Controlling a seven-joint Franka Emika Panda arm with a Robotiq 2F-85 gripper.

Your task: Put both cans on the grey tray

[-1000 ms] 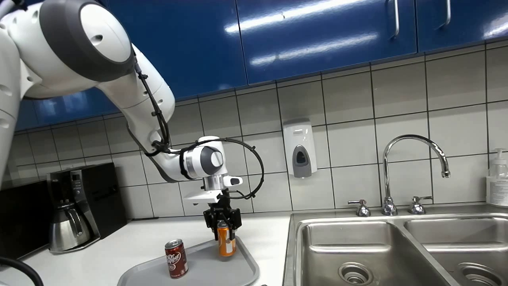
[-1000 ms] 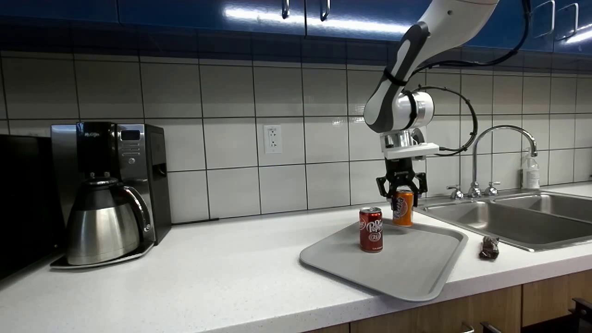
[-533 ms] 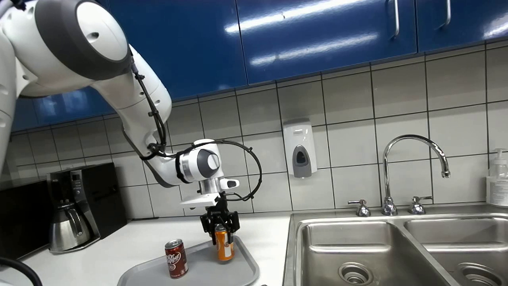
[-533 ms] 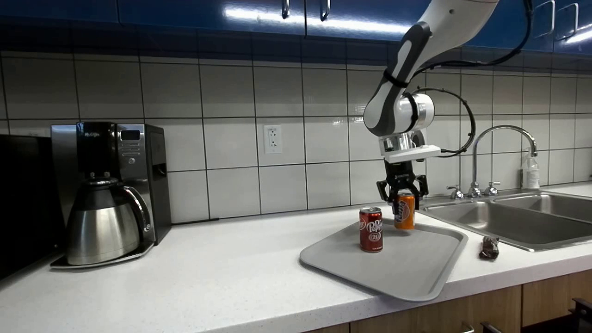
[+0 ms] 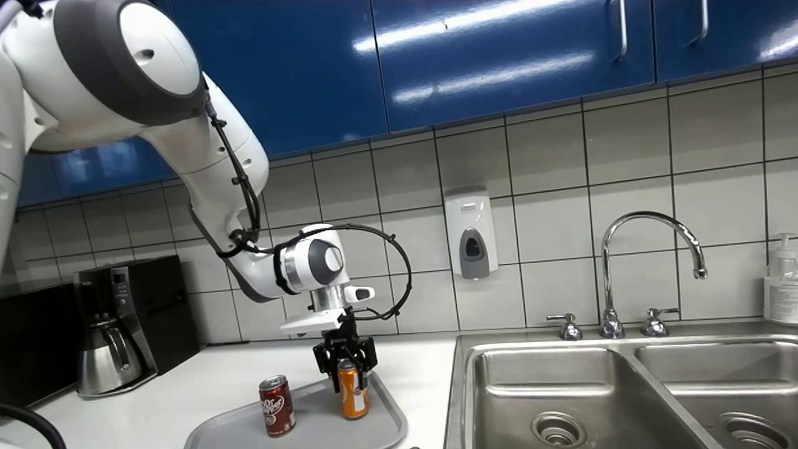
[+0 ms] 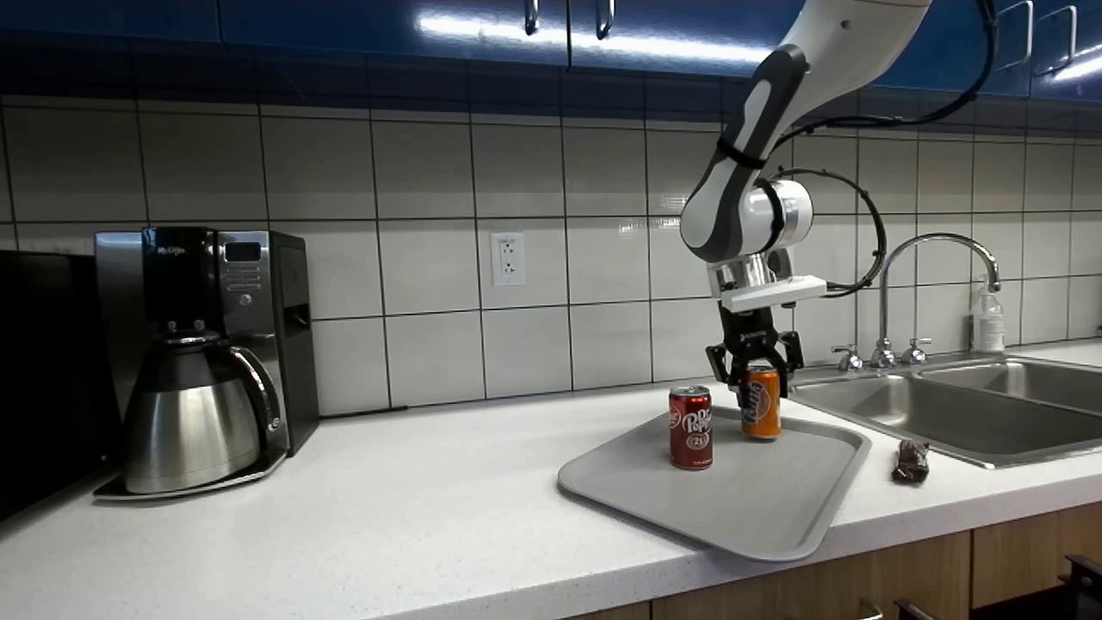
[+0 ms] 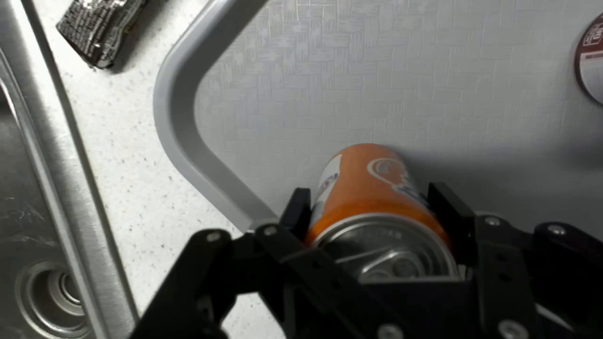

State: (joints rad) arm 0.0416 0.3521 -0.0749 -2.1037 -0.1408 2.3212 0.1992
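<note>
You are pinching the small orange drink can (image 6: 762,409) with the black two-fingered gripper (image 7: 370,207): its dark fingers (image 7: 297,209) are pressing on opposite sides of the can, near the silvery top. Upright or nearly so, that can is either standing on or hanging just above the wide, flat, light grey tray (image 6: 732,508) with rounded corners and a low rim, near the edge that is facing the shiny steel double sink (image 5: 542,369); these views are not showing you which. The small red drink can with a silvery top (image 6: 690,430) is standing upright on the tray, apart from the orange can; in the wrist view you are seeing only a slice of it at the right edge. The tray is resting on the speckled white counter (image 6: 413,499), one corner jutting past the front edge. A small, dark, shiny packet (image 6: 911,461) is lying on the counter between the tray and the sink. Well apart from the tray, in both exterior views, you are seeing the black and silver coffee maker (image 6: 297,370), with a steel and black coffee pot (image 6: 194,430) standing in it.
</note>
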